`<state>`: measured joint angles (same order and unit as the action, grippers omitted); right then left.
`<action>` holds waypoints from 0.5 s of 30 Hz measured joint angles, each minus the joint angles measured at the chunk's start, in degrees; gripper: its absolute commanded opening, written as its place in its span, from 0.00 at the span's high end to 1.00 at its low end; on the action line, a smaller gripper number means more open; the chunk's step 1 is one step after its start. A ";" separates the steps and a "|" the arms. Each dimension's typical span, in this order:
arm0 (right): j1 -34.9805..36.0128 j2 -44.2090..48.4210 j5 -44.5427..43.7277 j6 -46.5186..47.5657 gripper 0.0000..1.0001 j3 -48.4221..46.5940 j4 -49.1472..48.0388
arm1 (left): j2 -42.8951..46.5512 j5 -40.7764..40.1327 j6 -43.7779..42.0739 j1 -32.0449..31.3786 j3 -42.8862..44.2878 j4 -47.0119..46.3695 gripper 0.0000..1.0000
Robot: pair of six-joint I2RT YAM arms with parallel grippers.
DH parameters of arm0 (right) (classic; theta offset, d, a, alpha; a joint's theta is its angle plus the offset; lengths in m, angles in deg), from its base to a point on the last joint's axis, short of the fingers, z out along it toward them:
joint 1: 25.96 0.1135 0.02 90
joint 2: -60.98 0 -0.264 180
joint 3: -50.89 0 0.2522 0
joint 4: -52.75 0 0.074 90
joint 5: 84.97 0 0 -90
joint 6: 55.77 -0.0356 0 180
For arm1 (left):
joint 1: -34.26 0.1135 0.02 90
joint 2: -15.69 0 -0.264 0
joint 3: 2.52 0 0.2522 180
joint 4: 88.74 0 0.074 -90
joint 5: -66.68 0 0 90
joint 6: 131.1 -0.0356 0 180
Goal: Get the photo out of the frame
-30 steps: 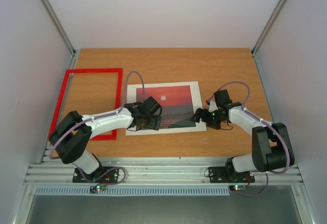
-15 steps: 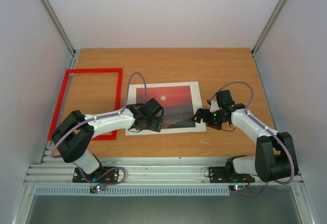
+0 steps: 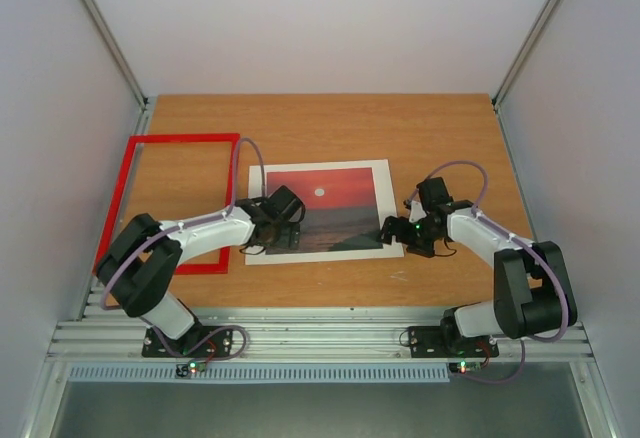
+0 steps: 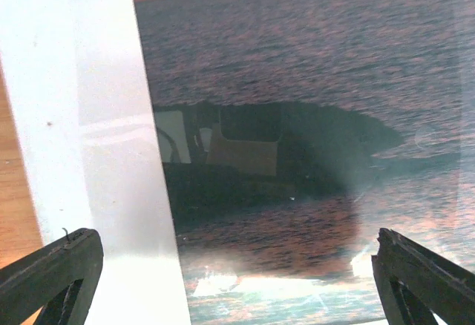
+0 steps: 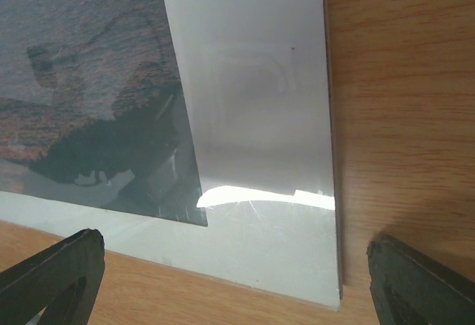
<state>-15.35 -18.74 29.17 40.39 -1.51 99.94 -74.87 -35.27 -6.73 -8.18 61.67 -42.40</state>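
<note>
The red frame (image 3: 172, 198) lies empty on the table at the left. The sunset photo (image 3: 327, 210) lies flat mid-table inside a white mat border (image 3: 384, 213), under a glossy clear sheet. My left gripper (image 3: 284, 236) is open just above the stack's near left part; the left wrist view shows the photo's dark sea (image 4: 312, 117) and the white mat (image 4: 82, 117) between its spread fingers (image 4: 52, 273). My right gripper (image 3: 394, 230) is open over the near right corner; the right wrist view shows the mat corner (image 5: 289, 251) between its fingers (image 5: 415, 277).
Bare wooden table (image 3: 330, 118) lies beyond the stack. Grey walls close in the left, right and back. The metal rail (image 3: 320, 343) with both arm bases runs along the near edge.
My left gripper has moved back left along the stack's near edge, from about the photo's lower left toward the mat's left border. The right gripper stays at the right corner.
</note>
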 measured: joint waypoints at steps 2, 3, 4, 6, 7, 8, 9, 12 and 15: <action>0.31 -0.22 0.00 0.13 0.03 -0.15 -0.04 | 0.00 -0.11 0.00 0.39 -0.46 0.28 0.01; 0.42 -0.37 0.07 0.20 0.03 -0.26 -0.17 | -0.02 -0.09 -0.02 0.42 -0.61 0.37 0.01; 0.55 -0.52 0.17 0.20 0.03 -0.35 -0.28 | -0.02 -0.07 -0.04 0.42 -0.66 0.48 0.01; 0.72 -0.90 0.57 0.26 0.03 -0.52 -0.61 | -0.15 0.11 -0.07 0.42 -0.66 0.44 0.01; 0.76 -1.07 0.87 0.26 0.04 -0.61 -0.83 | -0.35 0.22 -0.09 0.42 -0.66 0.39 0.01; 0.83 -1.25 1.11 0.31 0.04 -0.72 -0.92 | -0.66 0.42 -0.09 0.42 -0.66 0.37 0.01; 0.92 -1.33 1.22 0.33 0.04 -0.76 -1.01 | -0.96 0.63 -0.11 0.42 -0.66 0.37 0.01; 1.33 -1.33 1.36 0.35 0.04 -0.85 -0.94 | -1.70 1.01 -0.15 0.39 -0.66 0.31 0.01; 1.75 -1.25 1.33 0.35 0.04 -1.16 -0.35 | -1.77 1.16 -0.24 0.28 -0.63 0.13 0.01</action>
<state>-13.60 -19.99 30.51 40.74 -2.66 99.59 -76.64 -34.11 -6.97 -7.89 61.04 -42.27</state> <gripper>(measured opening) 0.966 0.994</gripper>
